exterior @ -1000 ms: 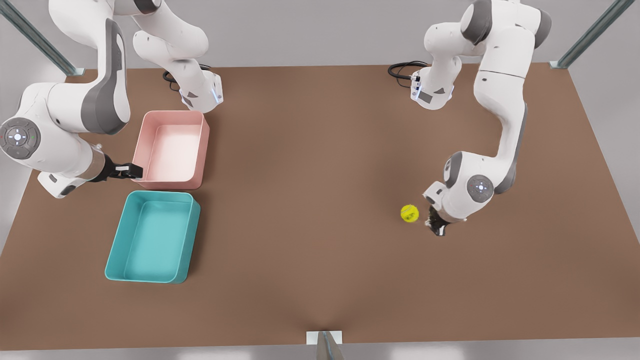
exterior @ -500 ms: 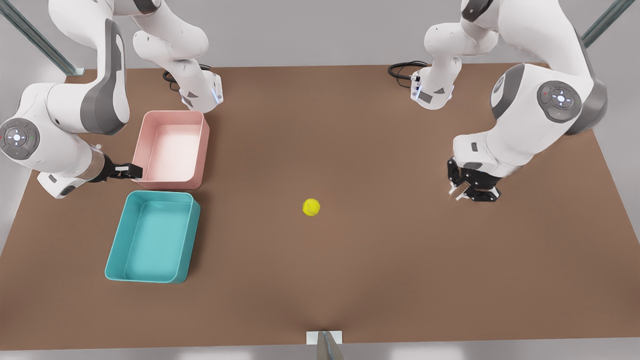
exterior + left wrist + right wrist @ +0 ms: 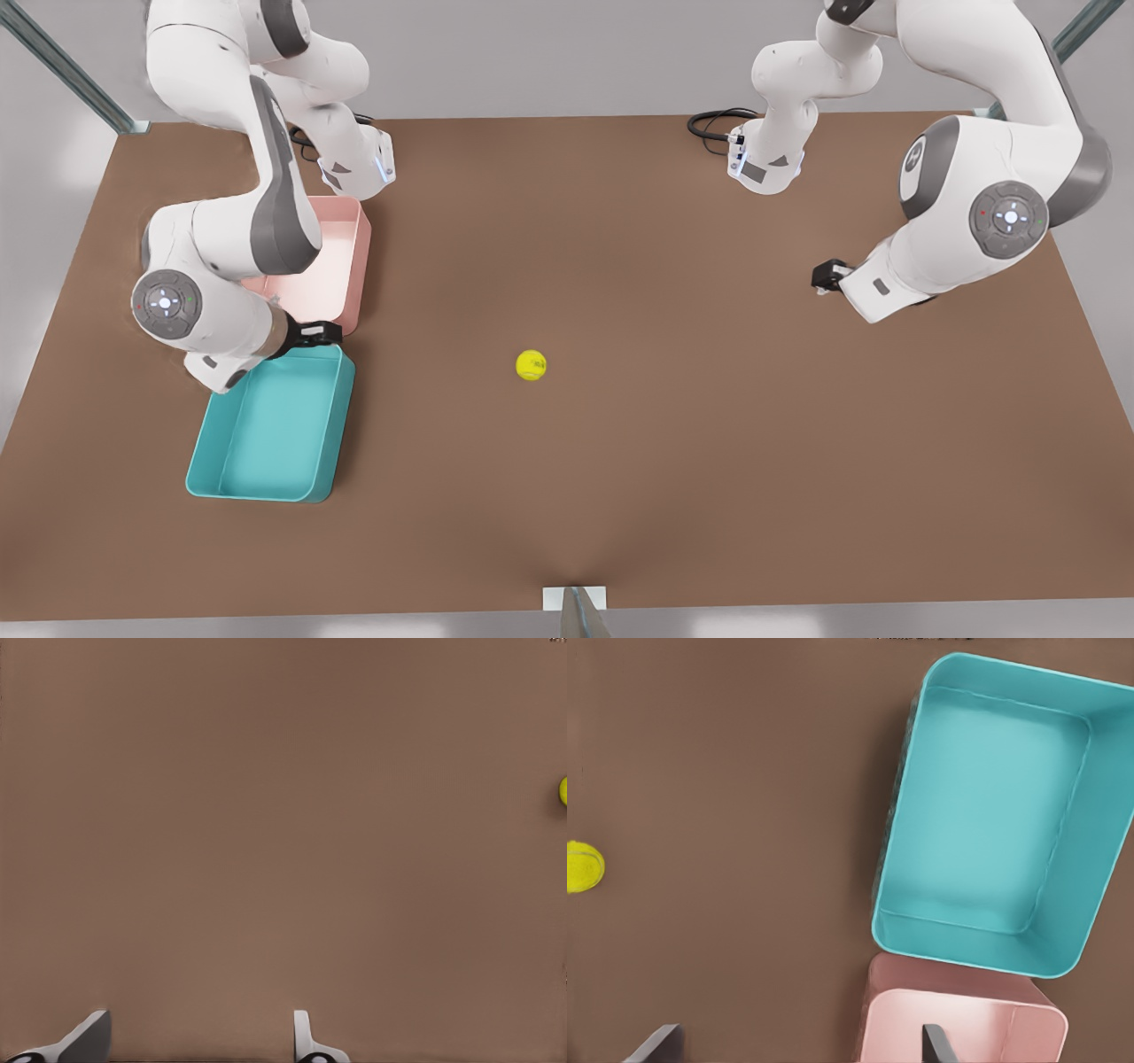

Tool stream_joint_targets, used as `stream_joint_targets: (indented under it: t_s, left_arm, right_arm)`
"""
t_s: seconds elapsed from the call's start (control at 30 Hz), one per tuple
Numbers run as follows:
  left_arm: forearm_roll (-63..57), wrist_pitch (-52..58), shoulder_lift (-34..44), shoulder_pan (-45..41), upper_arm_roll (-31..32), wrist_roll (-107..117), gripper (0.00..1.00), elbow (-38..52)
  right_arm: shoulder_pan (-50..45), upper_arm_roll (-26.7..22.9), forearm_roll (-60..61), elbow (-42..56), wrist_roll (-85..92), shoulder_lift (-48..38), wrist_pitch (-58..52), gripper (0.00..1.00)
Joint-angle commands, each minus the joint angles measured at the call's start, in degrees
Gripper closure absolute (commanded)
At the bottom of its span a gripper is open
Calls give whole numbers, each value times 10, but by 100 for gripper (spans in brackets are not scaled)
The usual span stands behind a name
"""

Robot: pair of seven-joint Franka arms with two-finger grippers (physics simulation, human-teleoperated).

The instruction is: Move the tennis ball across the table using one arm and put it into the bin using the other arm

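While tennis ball (image 3: pixel 531 365) lies mid-table | pink bin (image 3: pixel 330 282) abuts bin (image 3: pixel 266 443) | both pincers released

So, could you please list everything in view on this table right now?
tennis ball: one, yellow-green, mid-table, apart from both bins.
bin: one, teal, empty, front view's left.
pink bin: one, pink, directly behind the teal one, partly covered by an arm.
table: one, brown.
cable: two, black, one at each far arm base, on the front view's left and right.
right end effector: open, above the spot where the two bins meet.
left end effector: open, above bare table, front view's right.
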State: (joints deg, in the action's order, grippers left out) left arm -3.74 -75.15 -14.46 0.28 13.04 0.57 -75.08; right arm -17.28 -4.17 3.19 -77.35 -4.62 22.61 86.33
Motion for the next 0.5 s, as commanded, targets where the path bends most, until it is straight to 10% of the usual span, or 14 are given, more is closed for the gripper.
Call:
stream_joint_targets:
  t_s: [0.0, 0.47]
  left_arm:
    - [0, 22, 0, 0, 1, 220, 0, 1]
    - [-8, 83, 1, 2, 8, 220, 0, 24]
  right_arm:
    - [-50, 0, 30, 27, -315, 48, 73, 0]
    - [-231, 0, 23, 10, -618, 232, 422, 0]
